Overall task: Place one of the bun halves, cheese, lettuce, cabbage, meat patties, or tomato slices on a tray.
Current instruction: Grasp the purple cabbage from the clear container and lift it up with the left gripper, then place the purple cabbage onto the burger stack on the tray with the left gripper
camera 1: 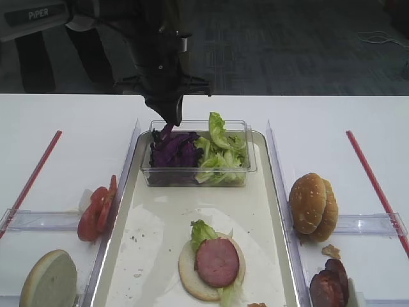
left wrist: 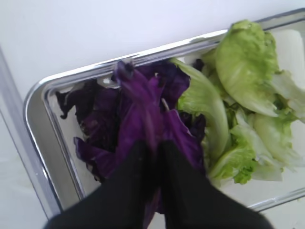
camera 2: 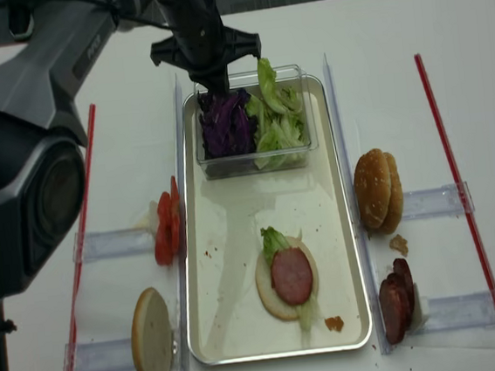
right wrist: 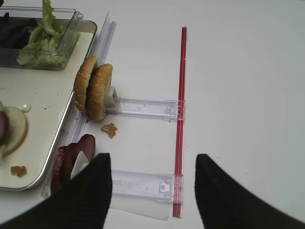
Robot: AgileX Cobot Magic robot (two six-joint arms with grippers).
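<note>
Left tool (left wrist: pixel 155 157) points down, jaws closed; right tool (right wrist: pixel 152 191) spread wide.

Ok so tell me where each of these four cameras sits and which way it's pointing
Exterior high: front, looking down at the tray; left pincer shows.
Right wrist: looks down past the open right pincer at the bun halves.
Left wrist: looks down on the left pincer shut on cabbage.
Realsense: steeper, overhead; left arm shows.
Both high views share the tub.
</note>
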